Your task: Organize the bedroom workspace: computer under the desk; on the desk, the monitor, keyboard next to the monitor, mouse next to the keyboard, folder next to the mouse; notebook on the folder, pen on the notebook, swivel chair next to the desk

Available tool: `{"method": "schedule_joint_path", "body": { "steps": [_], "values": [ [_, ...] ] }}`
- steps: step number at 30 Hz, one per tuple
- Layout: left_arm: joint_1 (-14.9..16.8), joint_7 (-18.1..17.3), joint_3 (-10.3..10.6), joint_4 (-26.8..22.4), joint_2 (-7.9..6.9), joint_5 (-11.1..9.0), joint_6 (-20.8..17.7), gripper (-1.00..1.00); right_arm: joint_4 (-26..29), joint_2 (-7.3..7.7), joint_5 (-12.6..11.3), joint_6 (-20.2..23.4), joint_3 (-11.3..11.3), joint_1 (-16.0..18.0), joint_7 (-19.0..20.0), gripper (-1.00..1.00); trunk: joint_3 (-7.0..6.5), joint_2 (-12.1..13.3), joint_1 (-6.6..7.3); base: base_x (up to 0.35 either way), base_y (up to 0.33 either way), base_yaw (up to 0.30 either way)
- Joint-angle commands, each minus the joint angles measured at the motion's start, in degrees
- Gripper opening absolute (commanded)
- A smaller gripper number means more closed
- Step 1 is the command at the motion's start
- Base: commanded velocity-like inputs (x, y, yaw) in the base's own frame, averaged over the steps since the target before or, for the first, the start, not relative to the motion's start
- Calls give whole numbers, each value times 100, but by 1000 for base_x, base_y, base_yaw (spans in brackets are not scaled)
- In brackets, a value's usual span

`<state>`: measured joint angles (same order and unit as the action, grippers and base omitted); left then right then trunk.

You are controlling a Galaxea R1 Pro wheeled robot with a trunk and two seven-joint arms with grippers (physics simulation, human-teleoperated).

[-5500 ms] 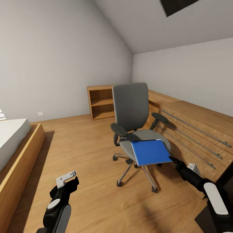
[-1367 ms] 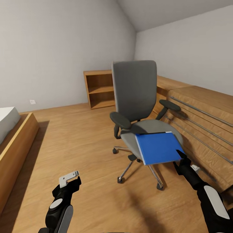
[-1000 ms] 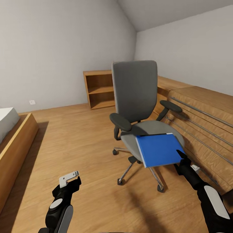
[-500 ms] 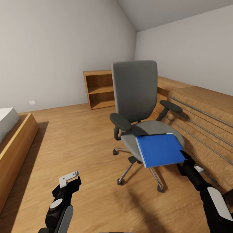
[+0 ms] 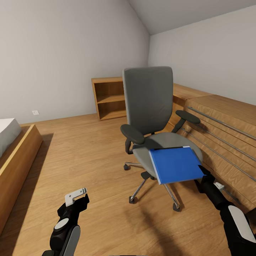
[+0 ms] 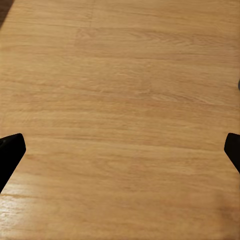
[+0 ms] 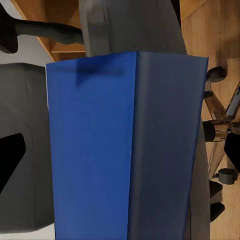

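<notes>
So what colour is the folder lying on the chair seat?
Bright blue; the folder shows largest in the right wrist view.

Folder (image 5: 175, 165) hides part of chair seat (image 5: 161, 142); R gripper (image 5: 205, 173) fingertips open either side of its right edge.

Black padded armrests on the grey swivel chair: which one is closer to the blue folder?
The black armrest toward the bed side: the bright blue folder on the seat lies just below it, while the other armrest sits by the wooden cabinet.
</notes>
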<state>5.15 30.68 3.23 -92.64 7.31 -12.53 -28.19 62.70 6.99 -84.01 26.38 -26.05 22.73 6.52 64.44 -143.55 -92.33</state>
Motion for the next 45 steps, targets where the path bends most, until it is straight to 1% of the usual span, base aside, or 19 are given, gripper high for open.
{"method": "schedule_joint_path", "body": {
  "steps": [1, 5, 6, 20, 33, 35, 42, 45],
  "values": [
    [3, 52, 6, -7, -1, -57, -11, 100, -3, 0, -15, 34, -11, 4, 8, 100, 5, -2, 1, 0, 0, 0],
    [3, 52, 8, -7, -1, -57, -11, 100, -3, 0, -11, 34, -7, 4, 8, 100, 5, -2, 1, 0, 0, 0],
    [3, 52, 9, -7, -1, -57, -11, 100, -3, -1, -11, 34, -7, 4, 8, -100, 5, -2, 1, 0, 0, 0],
    [3, 52, 6, -8, -1, -57, -11, 100, -4, 4, -10, 43, -2, 4, 15, -100, 5, -2, 1, 0, 0, 0],
    [3, 58, 8, -9, -1, -57, -3, 100, 11, 4, -10, 34, -6, 4, 30, -100, -283, 15, 35, -4, 0, 0],
    [3, 60, 9, -9, 1, -57, -3, 100, 73, 4, -10, 34, -6, 4, 45, -100, -328, 18, 40, -195, 0, 0],
    [3, 61, 11, -9, -1, -57, -6, 100, 237, -11, -3, 34, -6, 4, 306, -100, -483, 27, 58, -314, 0, 0],
    [3, 61, 9, -3, -1, -57, -10, 100, 433, -26, -2, 34, -6, -8, 374, -100, -549, 31, 66, -318, 0, 0]
  ]
}}
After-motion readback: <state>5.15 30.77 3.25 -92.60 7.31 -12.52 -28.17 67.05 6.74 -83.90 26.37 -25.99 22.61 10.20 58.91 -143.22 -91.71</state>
